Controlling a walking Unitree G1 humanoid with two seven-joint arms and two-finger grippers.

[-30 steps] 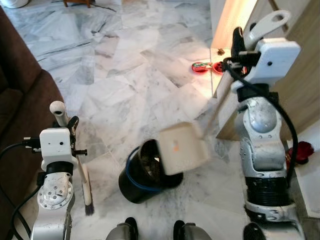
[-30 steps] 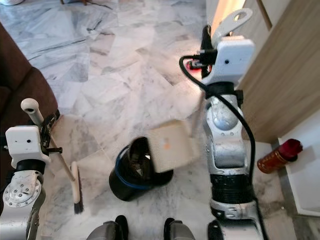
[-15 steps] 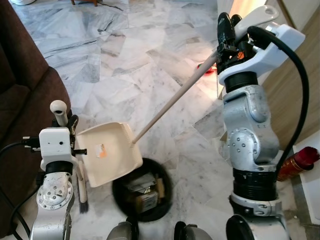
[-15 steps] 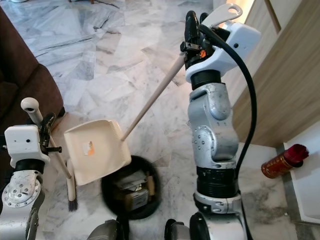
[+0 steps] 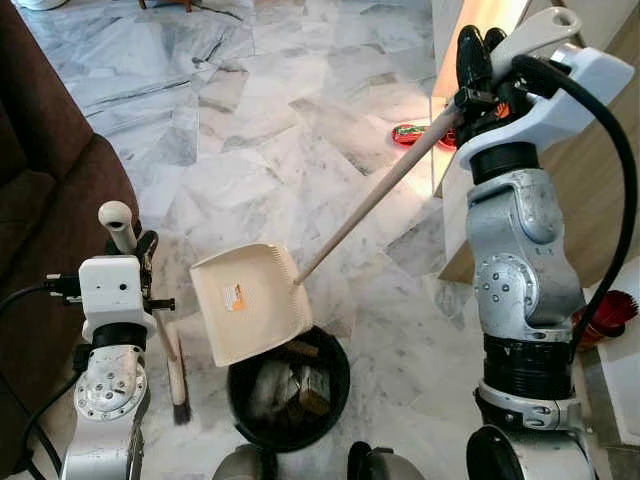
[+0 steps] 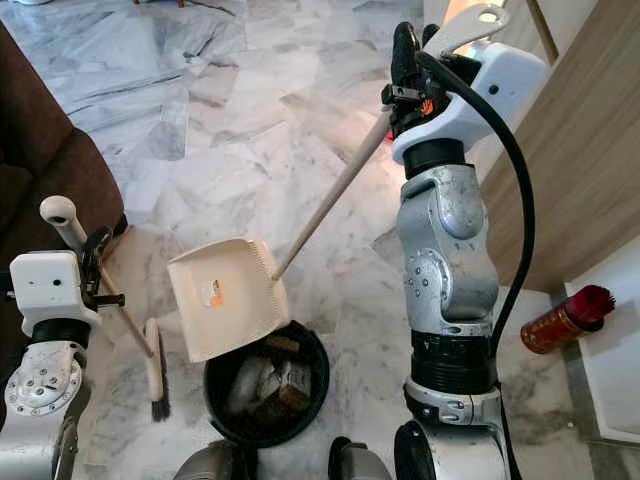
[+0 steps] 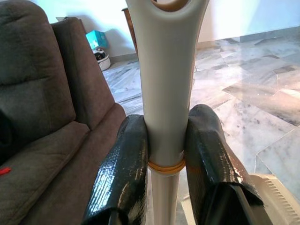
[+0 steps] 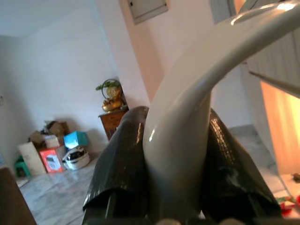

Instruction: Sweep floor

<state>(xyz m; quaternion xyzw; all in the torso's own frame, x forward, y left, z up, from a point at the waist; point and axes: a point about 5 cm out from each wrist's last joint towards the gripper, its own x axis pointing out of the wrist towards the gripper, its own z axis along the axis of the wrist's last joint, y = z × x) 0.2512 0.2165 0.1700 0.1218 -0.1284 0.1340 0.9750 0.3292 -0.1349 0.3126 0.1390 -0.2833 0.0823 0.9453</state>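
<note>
Left eye view has the right gripper [image 5: 478, 62] raised high beside the wooden cabinet [image 5: 610, 190], its black fingers clamped on the grey grip of the dustpan [image 5: 250, 302], whose long handle slants down so the cream pan hangs tilted over the rim of the black bin [image 5: 288, 400] of rubbish on the marble floor [image 5: 260, 150]. Low on the robot's left by the brown sofa [image 5: 45, 190], the left gripper [image 7: 163, 154] is closed around the brush [image 5: 172, 358] handle, bristles down at the floor beside the bin.
</note>
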